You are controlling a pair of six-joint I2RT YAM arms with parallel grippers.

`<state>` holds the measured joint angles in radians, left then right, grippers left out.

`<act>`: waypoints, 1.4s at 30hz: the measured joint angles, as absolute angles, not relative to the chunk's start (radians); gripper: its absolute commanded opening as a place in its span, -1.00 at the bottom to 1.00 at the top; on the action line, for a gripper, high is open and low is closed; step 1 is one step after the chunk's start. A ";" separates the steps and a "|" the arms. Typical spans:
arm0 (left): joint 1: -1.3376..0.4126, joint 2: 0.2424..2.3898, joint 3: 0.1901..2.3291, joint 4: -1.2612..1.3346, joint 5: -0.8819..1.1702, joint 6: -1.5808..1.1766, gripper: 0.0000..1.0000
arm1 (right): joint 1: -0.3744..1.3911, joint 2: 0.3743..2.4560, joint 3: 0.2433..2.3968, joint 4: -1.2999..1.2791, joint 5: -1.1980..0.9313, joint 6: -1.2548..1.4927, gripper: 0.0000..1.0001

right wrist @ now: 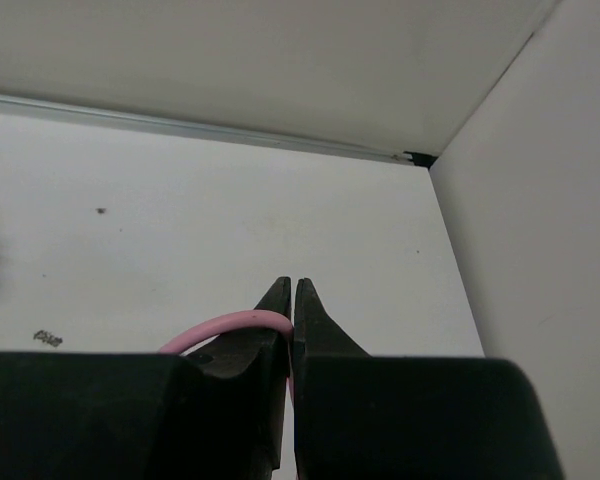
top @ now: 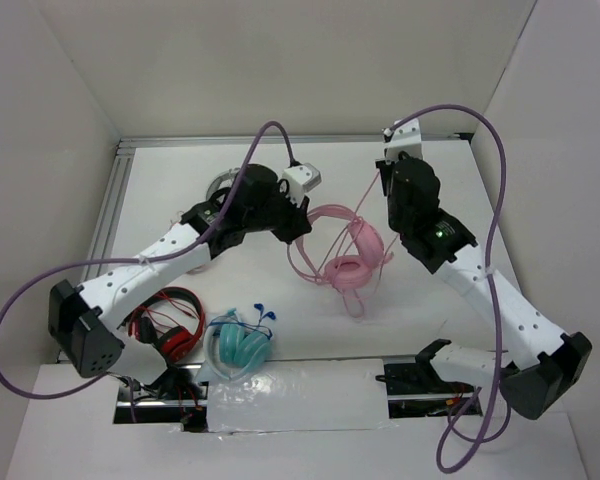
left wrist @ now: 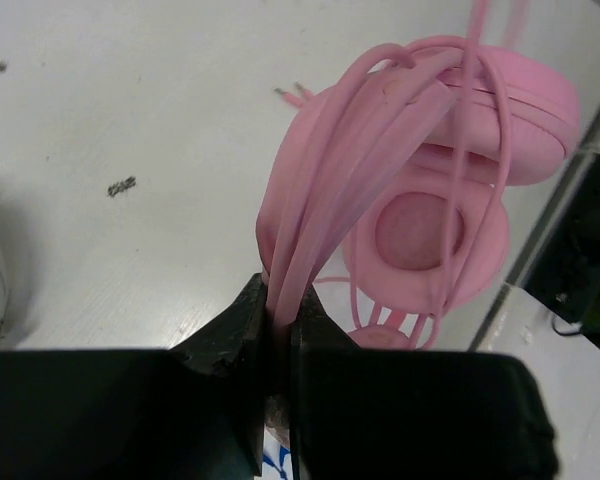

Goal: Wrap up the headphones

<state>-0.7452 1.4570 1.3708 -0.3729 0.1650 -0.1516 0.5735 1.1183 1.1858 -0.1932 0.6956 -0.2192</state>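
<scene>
The pale-pink headphones (top: 348, 262) hang near the table's middle, earcups low, with several loops of thin pink cable (top: 368, 205) around them. In the left wrist view the earcups (left wrist: 430, 232) are above and to the right of my fingertips. My left gripper (top: 302, 222) (left wrist: 280, 300) is shut on the pink headband (left wrist: 310, 215) together with cable strands. My right gripper (top: 382, 180) (right wrist: 293, 290) is shut on the pink cable (right wrist: 225, 325), which loops out to the left of its fingers. The cable runs taut from the right gripper down to the headphones.
Red-and-black headphones (top: 172, 322) and smaller teal headphones (top: 240, 342) lie at the front left. A round white object (top: 220, 187) sits behind the left arm. White walls close in the back and both sides; a metal rail (top: 110, 205) runs along the left.
</scene>
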 measured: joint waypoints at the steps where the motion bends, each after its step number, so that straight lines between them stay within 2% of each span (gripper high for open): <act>1: -0.745 1.431 1.361 -0.370 0.192 -0.134 -1.00 | 0.550 1.132 1.186 -0.187 0.681 -0.214 -0.88; 8: -0.752 1.288 1.335 -0.284 0.320 -0.103 -1.00 | 0.389 1.172 1.186 -0.178 0.516 -0.153 -0.83; 15: -0.743 1.267 1.338 -0.281 0.431 -0.079 -1.00 | 0.337 1.210 1.186 -0.142 0.254 -0.112 -0.77; 20: -0.738 1.287 1.396 -0.326 0.499 -0.067 -1.00 | 0.324 1.257 1.186 -0.141 0.060 -0.097 -0.62; 21: -0.738 1.290 1.407 -0.331 0.512 -0.059 -1.00 | 0.316 1.259 1.185 -0.141 0.019 -0.097 -0.54; 26: -0.738 1.291 1.433 -0.342 0.611 -0.054 -1.00 | 0.246 1.240 1.164 -0.094 -0.199 -0.096 -0.42; 33: -0.713 1.291 1.529 -0.365 0.766 -0.060 -1.00 | 0.183 1.215 1.121 -0.093 -0.563 -0.157 -0.44; 42: -0.667 1.320 1.680 -0.336 0.809 -0.135 -1.00 | 0.186 1.269 1.120 -0.088 -0.910 -0.200 -0.36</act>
<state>-0.6670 1.3205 1.6802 -0.3355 0.8089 -0.1352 0.1864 1.2690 1.1198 -0.0875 -0.9104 -0.2001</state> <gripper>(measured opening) 0.183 0.304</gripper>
